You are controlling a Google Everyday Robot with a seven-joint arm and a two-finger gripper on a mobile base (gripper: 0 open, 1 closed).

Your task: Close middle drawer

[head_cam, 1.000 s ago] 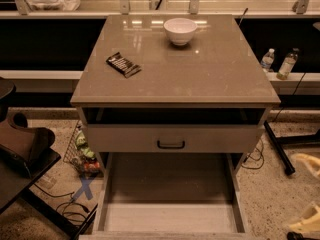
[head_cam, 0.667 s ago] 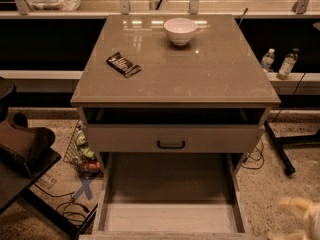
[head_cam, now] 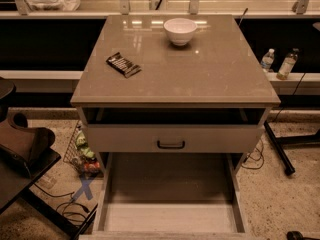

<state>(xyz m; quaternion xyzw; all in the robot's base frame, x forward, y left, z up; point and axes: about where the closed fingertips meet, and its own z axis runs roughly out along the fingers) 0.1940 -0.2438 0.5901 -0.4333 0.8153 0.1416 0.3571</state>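
The middle drawer is pulled far out of the grey-beige cabinet toward the camera. Its pale wood-grain floor shows and it is empty. Its front runs along the bottom edge of the view, and its handle is hidden. Above it sits the top drawer's taller front with a small black bar handle. The lowest drawer is hidden under the open one. My gripper is out of view. Only a small dark shape shows at the bottom right corner, and I cannot tell what it is.
A white bowl and a dark snack packet lie on the cabinet top. A dark chair stands at the left, with cables and a small basket of packets on the floor. Two bottles and a black stand leg are at the right.
The pale gripper shape that was at the bottom right corner has dropped out of the view. The drawers and the things on the cabinet top have not moved.
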